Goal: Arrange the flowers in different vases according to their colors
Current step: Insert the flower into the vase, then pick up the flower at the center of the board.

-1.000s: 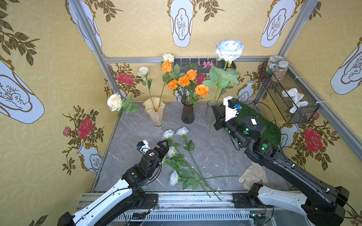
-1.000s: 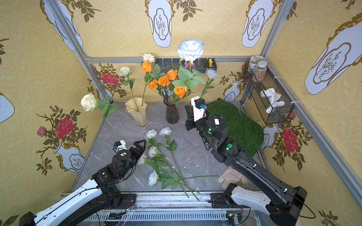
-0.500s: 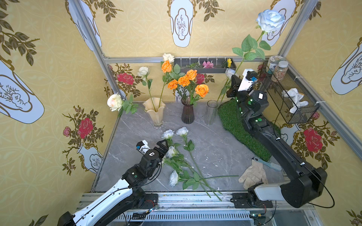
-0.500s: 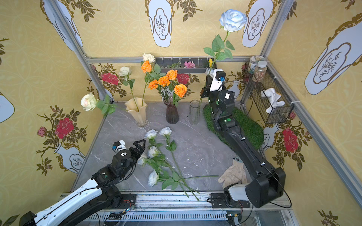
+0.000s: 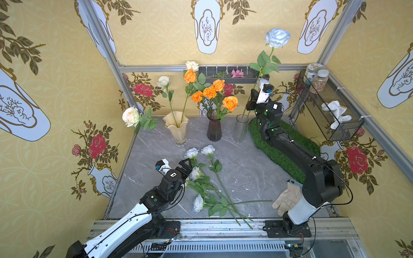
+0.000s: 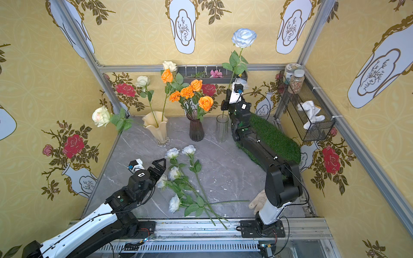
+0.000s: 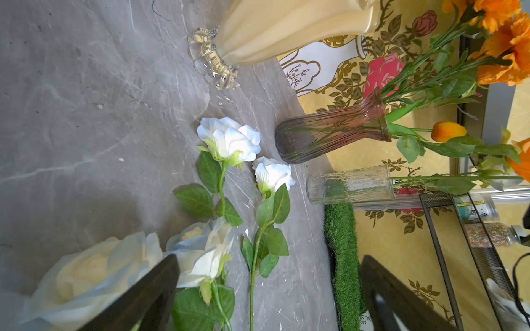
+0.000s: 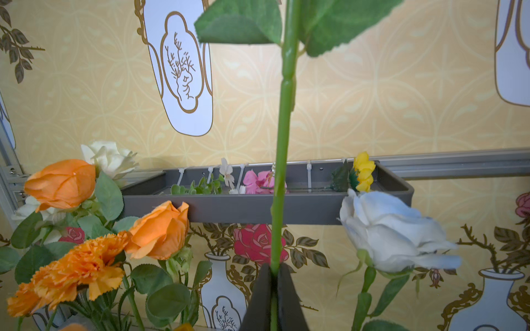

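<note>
As right jaws pinch it, blue rose (image 5: 277, 38) near-upright, bloom uppermost

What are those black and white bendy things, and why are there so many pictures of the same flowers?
They are two robot arms that pinch things. Both top views look down from above; the other two come from a camera on each wrist. The right gripper is shut on the stem of a pale blue rose, holding it nearly upright at the clear vase. The left gripper is open by loose white roses lying on the grey table. Orange flowers stand in the purple vase, cream roses in the yellow vase.
</note>
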### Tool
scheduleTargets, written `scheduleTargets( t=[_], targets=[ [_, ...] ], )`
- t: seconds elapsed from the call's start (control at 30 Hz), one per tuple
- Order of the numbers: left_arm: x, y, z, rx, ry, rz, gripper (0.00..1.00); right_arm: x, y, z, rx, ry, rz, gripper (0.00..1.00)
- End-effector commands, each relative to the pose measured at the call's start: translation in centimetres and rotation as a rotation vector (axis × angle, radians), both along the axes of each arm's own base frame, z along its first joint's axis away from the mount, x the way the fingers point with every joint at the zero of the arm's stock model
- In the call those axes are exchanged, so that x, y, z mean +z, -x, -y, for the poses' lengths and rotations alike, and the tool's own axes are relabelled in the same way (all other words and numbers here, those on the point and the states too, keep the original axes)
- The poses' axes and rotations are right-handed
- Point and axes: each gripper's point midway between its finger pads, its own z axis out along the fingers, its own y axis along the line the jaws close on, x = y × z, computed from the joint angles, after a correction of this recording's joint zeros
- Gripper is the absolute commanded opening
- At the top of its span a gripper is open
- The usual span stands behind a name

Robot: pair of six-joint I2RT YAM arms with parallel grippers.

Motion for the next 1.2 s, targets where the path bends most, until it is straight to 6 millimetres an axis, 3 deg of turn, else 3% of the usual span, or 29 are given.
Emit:
scheduleTargets(
  t=[0.0,0.17,0.2,0.3,0.37,0.57,0.7,0.87,1.0,1.17],
  targets=[
    [0.7,-0.3,0.3,-0.012,0.001,0.025,1.0,-0.3,0.0,0.1,0.002,-0.053,0.043,0.0],
    [0.6,-0.5,0.3,-0.014,-0.001,0.023,1.0,-4.0,-0.6,0.3,-0.02,-0.063,-0.037,0.0],
    [0.6,-0.5,0.4,-0.015,-0.001,0.023,1.0,-4.6,-0.8,0.3,-0.023,-0.057,-0.061,0.1],
    [0.6,-0.6,0.5,-0.017,-0.001,0.023,1.0,-5.0,-0.6,0.3,-0.021,-0.054,-0.099,0.57],
    [0.6,-0.7,0.5,-0.017,-0.003,0.022,1.0,-4.9,-0.1,0.3,-0.018,-0.045,-0.121,0.69],
    [0.5,-0.6,0.6,-0.024,0.001,0.016,1.0,-4.0,2.4,0.9,-0.009,-0.022,-0.202,0.73],
    [0.4,-0.5,0.5,-0.024,0.01,0.016,1.0,-3.1,5.4,0.9,0.037,-0.037,-0.273,0.74],
    [0.4,-0.2,0.6,-0.034,0.025,0.014,1.0,-4.1,9.5,0.1,0.129,-0.062,-0.444,0.74],
    [0.4,0.1,0.5,-0.037,0.039,0.014,1.0,-7.2,13.5,-1.4,0.208,-0.071,-0.682,0.71],
    [0.3,0.4,0.4,-0.036,0.057,0.019,1.0,-15.3,19.3,-5.1,0.264,-0.036,-0.965,0.68]
  ],
)
